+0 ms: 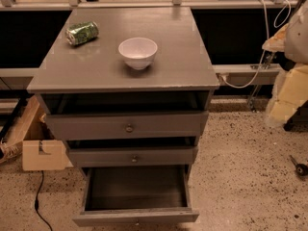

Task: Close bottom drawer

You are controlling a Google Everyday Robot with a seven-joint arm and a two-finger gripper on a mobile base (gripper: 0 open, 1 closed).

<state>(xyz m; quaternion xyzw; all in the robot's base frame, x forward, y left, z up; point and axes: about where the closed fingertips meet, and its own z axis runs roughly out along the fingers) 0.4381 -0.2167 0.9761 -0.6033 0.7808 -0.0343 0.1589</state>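
Note:
The grey wooden cabinet stands in the middle of the camera view. Its bottom drawer is pulled far out toward me, and its inside looks empty. A small round knob sits at the lower edge of its front panel. The mid-sized drawer and the tallest top drawer each stand slightly out, with a dark gap above them. My gripper is partly in view. A pale white and yellow shape at the right edge is part of it.
A white bowl and a crushed green can sit on the cabinet top. A cardboard box and a black cable lie on the floor to the left. A small dark object lies on the speckled floor at right.

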